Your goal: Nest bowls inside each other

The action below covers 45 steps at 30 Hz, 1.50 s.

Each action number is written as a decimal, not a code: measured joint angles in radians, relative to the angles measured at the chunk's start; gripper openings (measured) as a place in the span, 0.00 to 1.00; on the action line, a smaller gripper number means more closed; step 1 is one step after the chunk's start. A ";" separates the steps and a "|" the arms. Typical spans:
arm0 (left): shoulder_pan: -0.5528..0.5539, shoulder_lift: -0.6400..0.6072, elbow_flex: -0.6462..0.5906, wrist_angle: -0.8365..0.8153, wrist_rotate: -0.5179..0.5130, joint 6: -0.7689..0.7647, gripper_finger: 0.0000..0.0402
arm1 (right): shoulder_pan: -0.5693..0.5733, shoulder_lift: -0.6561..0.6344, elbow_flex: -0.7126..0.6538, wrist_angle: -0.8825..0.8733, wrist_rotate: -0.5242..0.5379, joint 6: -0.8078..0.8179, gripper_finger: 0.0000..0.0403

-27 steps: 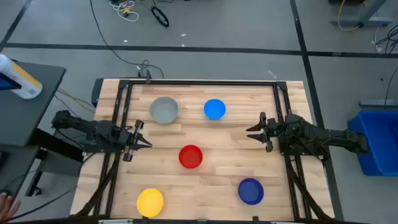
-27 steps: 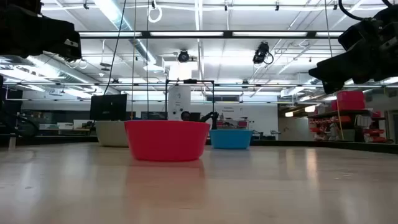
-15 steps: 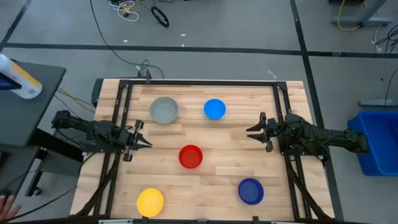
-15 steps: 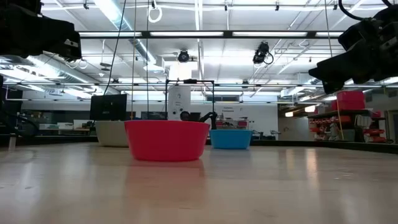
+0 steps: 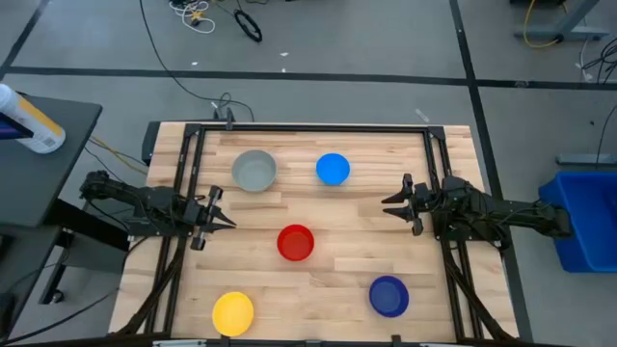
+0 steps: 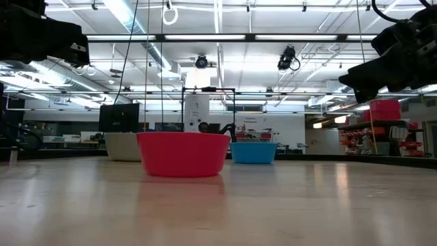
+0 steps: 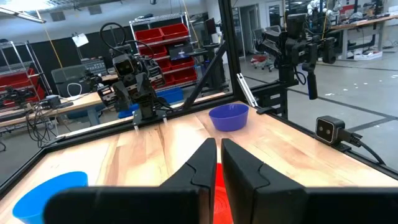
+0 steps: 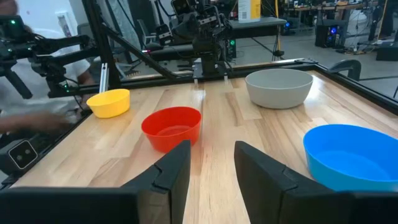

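Five bowls stand apart, each on its base on the wooden table: grey and light blue at the far side, red in the middle, yellow near left, dark blue near right. My left gripper hovers at the table's left, left of the red bowl, fingers shut and level. My right gripper hovers at the table's right, open, with nothing between its fingers; the red bowl lies ahead of it.
A black metal frame runs along the table's far, left and right sides. A blue bin stands off the table's right. A grey side table with a bottle stands at the left. A person shows beyond the table's left edge.
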 joint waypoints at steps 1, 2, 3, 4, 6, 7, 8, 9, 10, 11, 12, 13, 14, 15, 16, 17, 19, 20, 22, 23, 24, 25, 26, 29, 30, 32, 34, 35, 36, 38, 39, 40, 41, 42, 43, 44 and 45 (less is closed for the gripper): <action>0.000 0.000 0.000 0.000 0.000 0.000 0.08 | 0.000 0.000 0.000 0.000 0.000 0.000 0.34; 0.000 0.000 0.000 0.000 0.000 0.000 0.08 | 0.000 0.000 0.000 0.000 0.000 0.000 0.33; 0.000 0.000 0.000 0.000 0.000 0.000 0.08 | 0.000 0.000 0.000 0.000 0.000 0.000 0.33; 0.000 0.000 0.000 0.000 0.000 0.000 0.08 | 0.000 0.000 0.000 0.000 0.000 0.000 0.33; 0.000 0.000 0.000 0.000 0.000 0.000 0.08 | 0.000 0.000 0.000 0.000 0.000 0.000 0.33; 0.000 0.000 0.000 0.000 0.000 0.000 0.08 | 0.000 0.000 0.000 0.000 0.000 0.000 0.33; 0.000 0.000 0.000 0.000 0.000 0.000 0.08 | 0.000 0.000 0.000 0.000 0.000 0.000 0.34; 0.000 0.000 0.000 0.000 0.000 0.000 0.08 | 0.000 0.000 0.000 0.000 0.000 0.000 0.34; 0.000 0.000 0.000 0.000 0.000 0.000 0.08 | 0.000 0.000 0.000 0.000 0.000 0.000 0.33; 0.000 0.000 0.000 0.000 0.000 0.000 0.08 | 0.000 0.000 0.000 0.000 0.000 0.000 0.33; 0.000 0.000 0.000 0.000 0.000 0.000 0.08 | 0.000 0.000 0.000 0.000 0.000 0.000 0.33; 0.000 0.000 0.000 0.000 0.000 0.000 0.08 | 0.000 0.000 0.000 0.000 0.000 0.000 0.33; 0.000 0.000 0.000 0.000 0.000 0.000 0.08 | 0.000 0.000 0.000 0.000 0.000 0.000 0.33; 0.000 0.000 0.000 0.000 0.000 0.000 0.08 | 0.000 0.000 0.000 0.000 0.000 0.000 0.33; 0.000 0.000 0.000 0.000 0.000 0.000 0.08 | 0.000 0.000 0.000 0.000 0.000 0.000 0.34; 0.000 0.000 0.000 0.000 0.000 0.000 0.08 | 0.000 0.000 0.000 0.000 0.000 0.000 0.34; 0.000 0.000 0.000 0.000 0.000 0.000 0.08 | 0.000 0.000 0.000 0.000 0.000 0.000 0.33; 0.000 0.000 0.000 0.000 0.000 0.000 0.08 | 0.000 0.000 0.000 0.000 0.000 0.000 0.33; 0.000 0.000 0.000 0.000 0.000 0.000 0.08 | 0.000 0.000 0.000 0.000 0.000 0.000 0.33; 0.000 0.000 0.000 0.000 0.000 0.000 0.08 | 0.000 0.000 0.000 0.000 0.000 0.000 0.34; 0.000 0.000 0.000 0.000 0.000 0.000 0.08 | 0.000 0.000 0.000 0.000 0.000 0.000 0.34; 0.000 0.000 0.000 0.002 0.000 0.000 0.08 | 0.000 0.000 0.000 0.000 0.000 0.000 0.34; 0.000 0.000 0.000 0.005 0.000 0.000 0.08 | 0.000 0.000 0.000 0.000 0.000 0.000 0.33; 0.000 0.000 0.000 0.015 0.000 0.000 0.08 | 0.000 0.000 0.000 0.000 0.000 0.000 0.33; 0.000 0.000 0.000 0.015 0.000 0.000 0.08 | 0.000 0.000 0.000 0.000 0.000 0.000 0.33; 0.000 0.000 0.000 0.016 0.000 0.000 0.08 | 0.000 0.000 0.000 0.000 0.000 0.000 0.34; 0.000 0.000 0.000 0.018 0.000 0.000 0.08 | 0.000 0.000 0.000 0.000 0.000 0.000 0.33; 0.000 0.000 0.000 0.020 0.000 -0.006 0.08 | 0.000 0.000 0.000 0.000 0.001 -0.001 0.33; 0.000 0.000 0.000 0.020 0.000 -0.022 0.08 | 0.000 0.000 0.000 0.004 0.004 -0.007 0.33; 0.000 0.000 0.000 0.020 0.000 -0.048 0.08 | 0.000 0.000 0.000 0.018 0.025 -0.007 0.33; 0.000 0.000 0.000 0.022 -0.001 -0.050 0.08 | 0.000 0.000 0.000 0.031 0.028 -0.007 0.33; 0.000 0.000 0.000 0.026 -0.005 -0.048 0.08 | 0.000 0.000 0.000 0.045 0.028 -0.003 0.34; 0.000 0.000 0.000 0.037 -0.017 -0.040 0.08 | 0.000 0.000 0.000 0.061 0.027 0.005 0.34; 0.000 0.000 0.000 0.054 -0.034 -0.028 0.08 | 0.001 0.000 0.000 0.079 0.027 0.027 0.33; 0.000 0.000 0.000 0.072 -0.051 -0.027 0.08 | 0.001 0.000 0.000 0.094 0.028 0.055 0.33; 0.000 0.000 0.000 0.082 -0.064 -0.026 0.08 | 0.001 0.000 0.000 0.103 0.032 0.081 0.33; 0.000 0.000 0.000 0.083 -0.071 -0.024 0.08 | 0.001 0.000 0.000 0.112 0.045 0.105 0.33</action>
